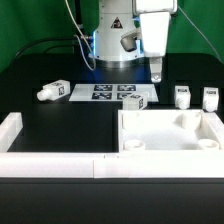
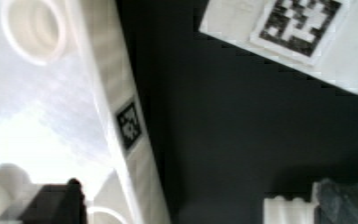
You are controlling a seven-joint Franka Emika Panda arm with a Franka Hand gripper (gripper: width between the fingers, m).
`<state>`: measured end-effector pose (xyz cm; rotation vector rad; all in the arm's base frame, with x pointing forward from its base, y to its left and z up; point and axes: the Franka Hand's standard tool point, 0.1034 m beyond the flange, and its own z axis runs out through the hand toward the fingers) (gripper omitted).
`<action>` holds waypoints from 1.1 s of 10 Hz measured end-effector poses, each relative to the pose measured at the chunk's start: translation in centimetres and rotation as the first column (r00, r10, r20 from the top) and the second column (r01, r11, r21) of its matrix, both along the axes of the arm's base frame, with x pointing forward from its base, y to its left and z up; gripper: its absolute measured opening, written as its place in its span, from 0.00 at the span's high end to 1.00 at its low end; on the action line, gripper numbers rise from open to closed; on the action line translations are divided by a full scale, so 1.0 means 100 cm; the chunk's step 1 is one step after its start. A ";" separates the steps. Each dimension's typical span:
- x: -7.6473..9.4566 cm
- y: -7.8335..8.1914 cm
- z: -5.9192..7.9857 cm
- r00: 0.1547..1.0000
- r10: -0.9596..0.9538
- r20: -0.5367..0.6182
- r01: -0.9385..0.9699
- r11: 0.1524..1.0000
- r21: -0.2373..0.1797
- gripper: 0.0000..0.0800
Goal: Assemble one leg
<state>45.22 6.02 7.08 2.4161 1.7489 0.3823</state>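
1. Four legs lie loose. The nearest leg (image 1: 135,101) sits just beside the marker board (image 1: 112,92), behind the white panel (image 1: 170,130). In my judgement an off-centre descent could topple it or clip the panel's rim.
2. The gripper (image 1: 156,74) hangs tilted a little off straight down, between that leg and another leg (image 1: 182,96) — jaws apart, holding nothing.

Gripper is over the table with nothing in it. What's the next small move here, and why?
Probably shift the gripper toward the exterior view's right and lower it over the nearest leg lying on its side. In the wrist view its fingers look spread with nothing between them. The legs in view all sit loose on the table, and the visible corner holes of the panel look empty.
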 end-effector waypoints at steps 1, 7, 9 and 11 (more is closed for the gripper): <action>0.001 0.003 0.000 0.989 -0.150 -0.008 0.150 0.988 0.042 0.19; 0.031 0.008 0.012 0.587 -0.792 -0.169 0.809 0.565 0.162 0.19; 0.030 0.009 0.011 0.528 -0.831 -0.174 0.846 0.496 0.196 0.19; 0.030 0.008 0.011 0.425 -0.882 -0.205 0.899 0.385 0.207 0.19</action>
